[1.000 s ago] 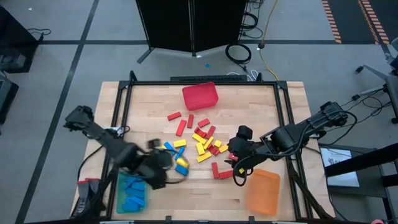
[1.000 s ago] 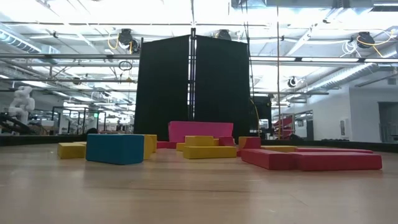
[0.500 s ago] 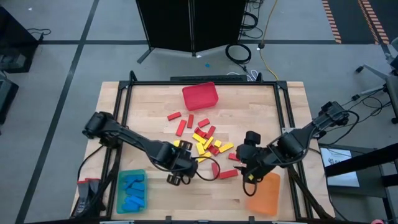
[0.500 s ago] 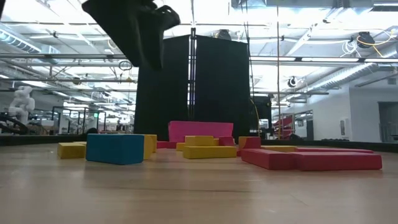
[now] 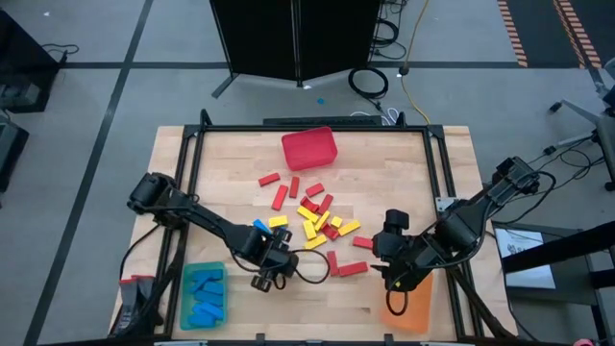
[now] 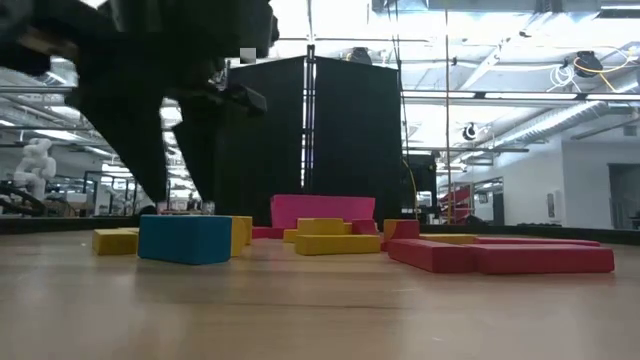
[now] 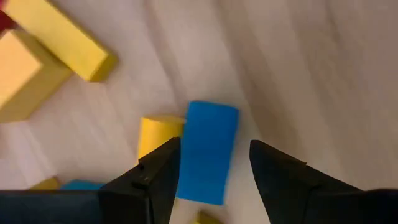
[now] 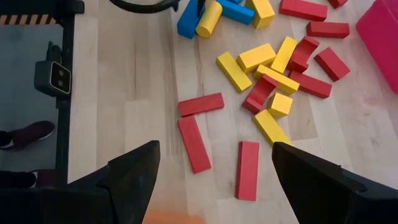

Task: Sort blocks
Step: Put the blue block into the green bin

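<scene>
Red, yellow and blue blocks lie scattered flat at the table's middle. My left gripper points down near the heap's near-left edge. It stands open low over a blue block, one finger on either side, and I see no touch. That block lies flat on the wood beside a yellow block. My right gripper hangs open, high at the near right by the orange bin. Beneath it lie red blocks.
A red bin stands at the far middle. A teal bin holding blue blocks is at the near left, and an orange bin at the near right. Bare wood lies between the heap and the near edge.
My left gripper has swung from beside the teal bin toward the heap and come down until its fingers flank the blue block, rolling as it went. My right gripper has drifted toward the near right, over the orange bin's edge. No block has moved.
</scene>
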Tool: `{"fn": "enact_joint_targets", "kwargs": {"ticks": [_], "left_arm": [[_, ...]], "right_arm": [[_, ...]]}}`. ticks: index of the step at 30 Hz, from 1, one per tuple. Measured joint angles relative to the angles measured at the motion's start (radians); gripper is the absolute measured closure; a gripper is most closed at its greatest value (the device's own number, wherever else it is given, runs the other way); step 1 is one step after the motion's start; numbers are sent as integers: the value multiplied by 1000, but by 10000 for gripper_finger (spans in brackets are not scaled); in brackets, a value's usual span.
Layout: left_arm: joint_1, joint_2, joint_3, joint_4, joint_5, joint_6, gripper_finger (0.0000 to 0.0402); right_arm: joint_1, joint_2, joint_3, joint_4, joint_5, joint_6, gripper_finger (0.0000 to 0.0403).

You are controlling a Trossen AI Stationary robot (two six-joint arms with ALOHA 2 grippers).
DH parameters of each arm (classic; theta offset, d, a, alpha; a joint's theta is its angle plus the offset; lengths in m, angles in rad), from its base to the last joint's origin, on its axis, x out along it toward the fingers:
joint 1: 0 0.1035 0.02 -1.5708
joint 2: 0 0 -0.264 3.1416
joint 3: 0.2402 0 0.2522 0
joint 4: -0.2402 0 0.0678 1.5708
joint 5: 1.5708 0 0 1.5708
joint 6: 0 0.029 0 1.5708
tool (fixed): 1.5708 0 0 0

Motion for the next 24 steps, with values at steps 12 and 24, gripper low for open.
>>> {"fn": "enact_joint_targets", "kwargs": {"ticks": [12,24], "left_arm": [[14,-1,-6,2,63,1,203],[22,-1,-46,49,51,-12,203]], "right_arm": [[0,0,0,0,0,3,96],[0,0,0,1,5,20,96]]}}
